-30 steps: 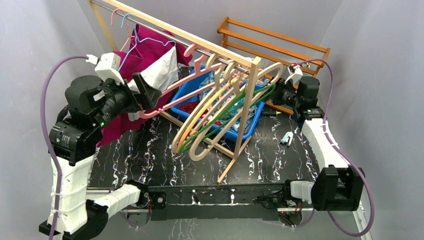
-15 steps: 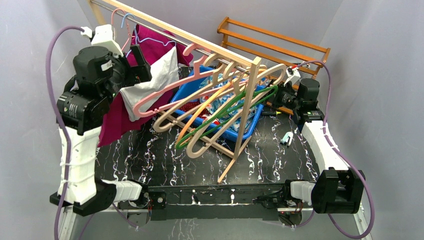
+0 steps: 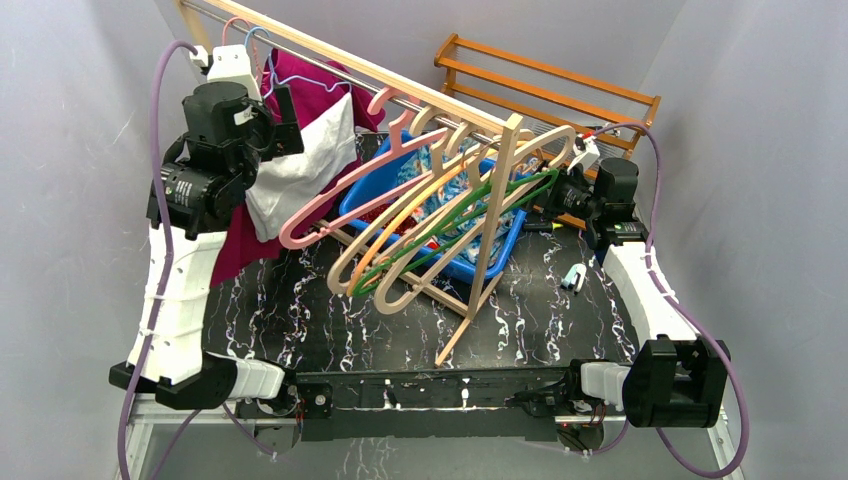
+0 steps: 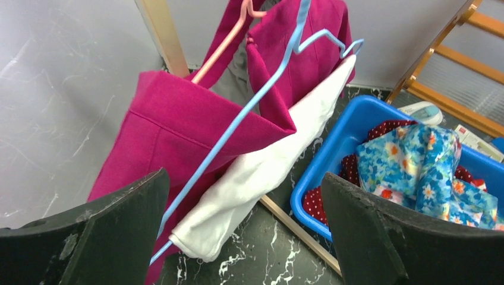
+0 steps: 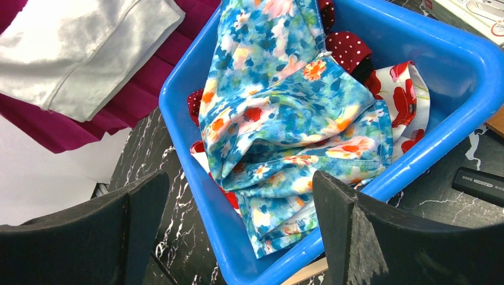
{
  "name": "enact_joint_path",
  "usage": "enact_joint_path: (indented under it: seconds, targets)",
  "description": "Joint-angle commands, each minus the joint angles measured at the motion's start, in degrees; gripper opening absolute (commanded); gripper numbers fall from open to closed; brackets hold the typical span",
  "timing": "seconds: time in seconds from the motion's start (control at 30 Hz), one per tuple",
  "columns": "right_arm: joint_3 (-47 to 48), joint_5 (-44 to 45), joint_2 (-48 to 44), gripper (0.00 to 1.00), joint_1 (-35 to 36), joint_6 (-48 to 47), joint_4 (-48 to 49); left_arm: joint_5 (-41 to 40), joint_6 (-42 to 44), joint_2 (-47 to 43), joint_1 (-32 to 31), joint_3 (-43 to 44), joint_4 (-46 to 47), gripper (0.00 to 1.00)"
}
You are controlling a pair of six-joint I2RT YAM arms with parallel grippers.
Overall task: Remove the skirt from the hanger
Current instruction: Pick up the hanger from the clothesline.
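A white skirt (image 3: 300,170) hangs on a thin blue wire hanger (image 4: 238,119) at the left end of the wooden rail (image 3: 350,62). A magenta garment (image 3: 238,250) hangs behind it on a pink wire hanger (image 4: 220,47). My left gripper (image 3: 282,118) is raised beside the white skirt (image 4: 261,172), open, nothing between its fingers. My right gripper (image 3: 556,186) hovers open over the right end of the blue bin (image 3: 505,245), holding nothing.
The blue bin (image 5: 178,136) holds floral and dotted clothes (image 5: 285,119). Several empty hangers, pink (image 3: 330,205), wooden (image 3: 400,290), orange and green (image 3: 450,215), hang slanted from the rail over the bin. A wooden rack (image 3: 550,75) stands at the back right.
My left arm has moved back from the pink plastic hanger to the white skirt, its jaws widening. The loose hangers have swung. The right arm has stayed put.
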Motion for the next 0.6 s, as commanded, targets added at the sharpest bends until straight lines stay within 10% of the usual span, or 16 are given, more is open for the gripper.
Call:
enact_joint_path:
  seconds: [0.0, 0.57]
  targets:
    - [0.67, -0.72, -0.13, 0.99, 0.18, -0.41, 2.52, 2.57, -1.88, -0.49, 1.12, -2.29, 0.0, 0.98]
    - [0.71, -0.46, -0.69, 0.98, 0.18, -0.41, 1.99, 16.23, -11.21, -10.13, 1.58, -15.92, 0.51, 0.51]
